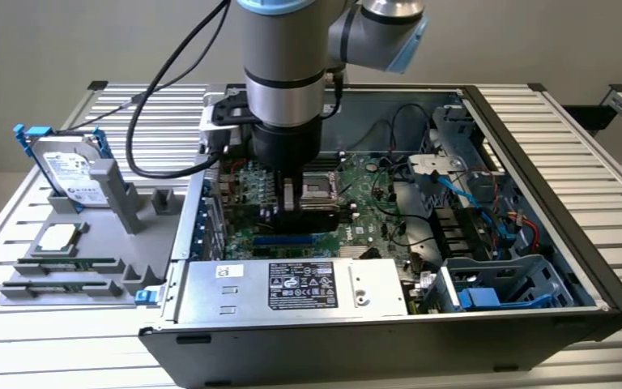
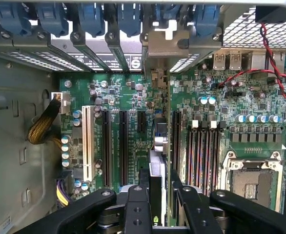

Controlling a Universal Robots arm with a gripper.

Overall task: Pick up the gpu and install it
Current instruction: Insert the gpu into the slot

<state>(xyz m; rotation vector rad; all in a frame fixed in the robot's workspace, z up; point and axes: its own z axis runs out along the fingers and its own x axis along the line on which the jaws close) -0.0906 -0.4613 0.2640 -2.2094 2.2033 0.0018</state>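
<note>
Slatted metal worktop [image 1: 74,356] under everything, with bare strips along the near edge and at the exterior view's left and right.

Black computer case [image 1: 398,356] lying on its side across the middle, side panel off, walls standing up all round the opening.

Grey arm [image 1: 284,73] reaching straight down through that opening, close to the case wall at the exterior view's left, cables looping off beside it.

Green motherboard [image 1: 371,190] across the case floor. Power supply [image 1: 289,284] boxing in its near edge; blue drive cage [image 1: 505,279] and loose wiring crowding the exterior view's right.

Grey parts rack [image 1: 127,267] outside the case at the exterior view's left, just beside the wall. Carries an upright hard drive [image 1: 68,174] in a blue frame and memory sticks [image 1: 68,265] lying flat.

The gpu [image 1: 313,217] inside the case, standing on edge low over the motherboard. From the wrist, seen as a thin board edge [image 2: 160,146] running up to the rear bracket openings, empty black expansion slots [image 2: 106,146] on one side and memory slots on the other.

Claw [image 2: 162,209] clenched on the gpu, one black finger against each face. Cannot tell whether the card's lower edge sits in a slot or just above one.
</note>
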